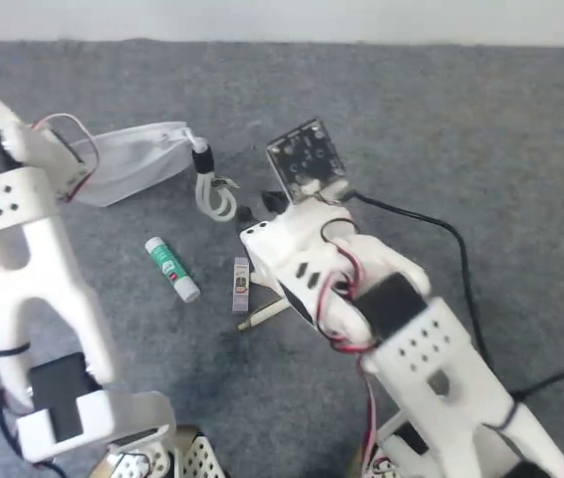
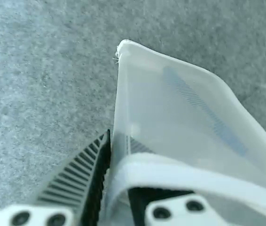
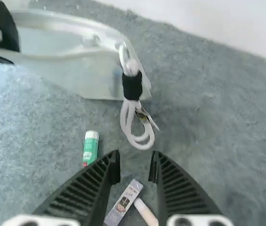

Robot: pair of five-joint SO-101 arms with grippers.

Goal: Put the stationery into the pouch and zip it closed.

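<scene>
Pouch (image 1: 133, 159) hangs above the far left of the surface (image 1: 481, 129), with one edge pinched tight in the left claw (image 2: 116, 183). The glue stick (image 1: 172, 269), small flat case (image 1: 241, 284) and pale stick (image 1: 267, 314) lie loose near it, none inside that we can see. Right claw (image 3: 134, 167) hangs open above the case and pale stick, holding nothing, so we judge the step in hand as the first pickup. The next move calls for dropping over one item, closing squarely across it, then carrying it to the pouch mouth.
</scene>
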